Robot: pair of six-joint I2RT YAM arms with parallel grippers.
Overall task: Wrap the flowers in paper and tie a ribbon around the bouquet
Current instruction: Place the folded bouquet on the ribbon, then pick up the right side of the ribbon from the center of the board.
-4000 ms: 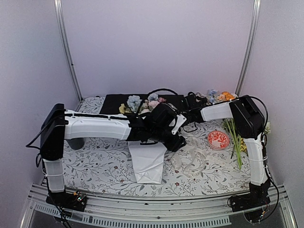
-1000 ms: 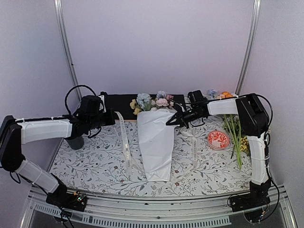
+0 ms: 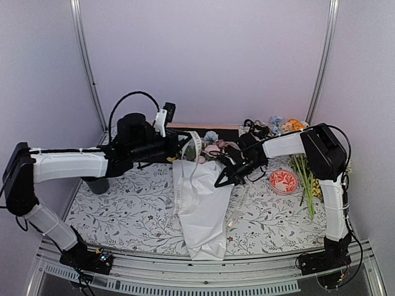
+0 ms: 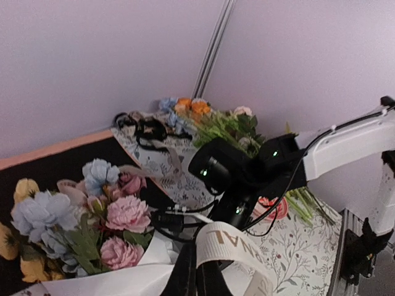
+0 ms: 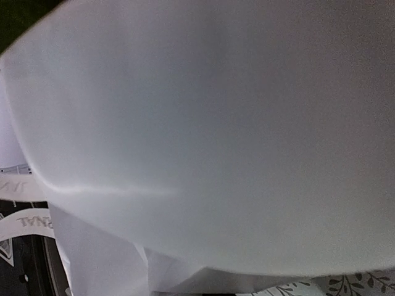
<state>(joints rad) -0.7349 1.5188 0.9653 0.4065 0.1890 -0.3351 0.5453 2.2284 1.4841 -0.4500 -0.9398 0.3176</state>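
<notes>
The bouquet [image 3: 200,213] lies as a white paper [image 5: 203,123] cone pointing toward the near edge. Its flowers [image 4: 117,216], blue, pink and yellow, show at the far, wide end [image 3: 212,145]. My left gripper [image 3: 184,147] hangs over the cone's top, shut on a loop of the cream ribbon [image 4: 237,243]; its dark fingers [image 4: 196,265] pinch the band. From there the ribbon [image 3: 179,196] trails down over the paper. My right gripper [image 3: 219,182] is shut against the cone's right edge. White paper fills the right wrist view and hides those fingers.
A red-and-white disc [image 3: 284,180] and loose green stems [image 3: 305,179] lie right of the cone, with orange sprigs [image 3: 293,124] at the back right. A dark cup [image 3: 97,184] stands at the left. A black sheet [image 4: 62,166] covers the back of the floral cloth.
My left arm has swung from the far left to over the cone's top, carrying the ribbon across the paper. The right gripper has dropped nearer, onto the cone's right edge. The cone has slid nearer.
</notes>
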